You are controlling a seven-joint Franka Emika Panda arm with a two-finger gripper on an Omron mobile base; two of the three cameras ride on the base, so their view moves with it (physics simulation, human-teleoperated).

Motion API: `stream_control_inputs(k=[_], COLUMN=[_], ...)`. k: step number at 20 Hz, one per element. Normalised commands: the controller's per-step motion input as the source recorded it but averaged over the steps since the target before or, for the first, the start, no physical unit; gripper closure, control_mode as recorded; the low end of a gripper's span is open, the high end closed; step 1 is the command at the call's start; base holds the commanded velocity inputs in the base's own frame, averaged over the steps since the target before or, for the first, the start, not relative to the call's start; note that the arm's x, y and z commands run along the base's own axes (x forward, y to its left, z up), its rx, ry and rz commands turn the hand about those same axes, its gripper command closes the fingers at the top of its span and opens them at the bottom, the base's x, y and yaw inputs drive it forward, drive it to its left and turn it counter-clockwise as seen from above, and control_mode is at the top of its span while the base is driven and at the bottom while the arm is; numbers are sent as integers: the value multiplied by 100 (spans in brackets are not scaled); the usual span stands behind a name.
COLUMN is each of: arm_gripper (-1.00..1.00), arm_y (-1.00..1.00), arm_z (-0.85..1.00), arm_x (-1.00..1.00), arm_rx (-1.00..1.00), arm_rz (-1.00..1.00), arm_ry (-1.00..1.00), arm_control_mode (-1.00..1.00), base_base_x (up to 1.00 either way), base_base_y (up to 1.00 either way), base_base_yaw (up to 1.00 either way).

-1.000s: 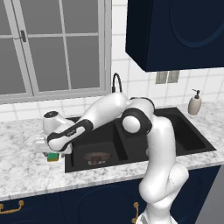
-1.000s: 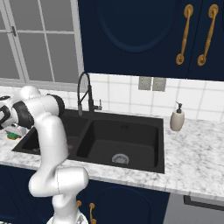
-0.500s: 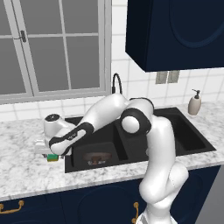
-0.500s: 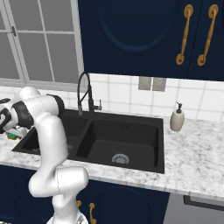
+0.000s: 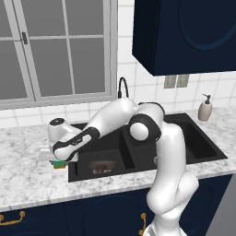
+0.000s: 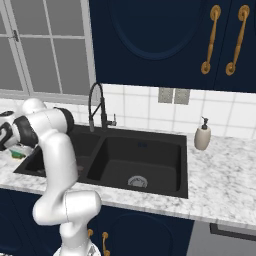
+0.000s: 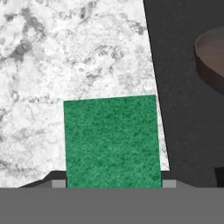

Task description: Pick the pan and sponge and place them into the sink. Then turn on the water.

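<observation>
The green-topped sponge (image 7: 111, 142) lies on the marble counter just left of the black sink (image 5: 198, 140), and it also shows as a small green patch under the hand (image 5: 59, 164) (image 6: 19, 154). My gripper (image 7: 113, 183) is down over the sponge, with a fingertip pressed against each of its two sides, so it is shut on the sponge. The dark brown pan (image 5: 102, 167) rests on the floor of the left basin, and its rim (image 7: 212, 57) is visible beside the sponge. The pan's handle is hidden.
A tall black arched faucet (image 5: 122, 86) (image 6: 95, 102) stands behind the sink. A soap dispenser (image 5: 205, 109) (image 6: 202, 136) sits on the counter at the back right. The sink's left edge (image 7: 151, 65) runs close beside the sponge.
The fingers have come in from wide open onto the sides of the sponge. The arm and the sponge have hardly shifted.
</observation>
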Motion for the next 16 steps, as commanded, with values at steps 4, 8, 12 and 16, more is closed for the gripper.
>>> stream_control_inputs(k=[4,8,12,16], arm_gripper=[100,100,100,100], arm_y=[-91,-100,-99,-96], arm_z=[8,7,-11,-9], arm_x=[24,6,0,1], arm_rx=[11,7,-2,-5], arm_rz=[0,0,-6,-8], arm_ry=[0,0,0,4], arm_control_mode=[-100,-100,-100,-100], base_base_x=[0,0,0,0], base_base_y=[0,0,0,0], base_base_yaw=[0,0,0,0])
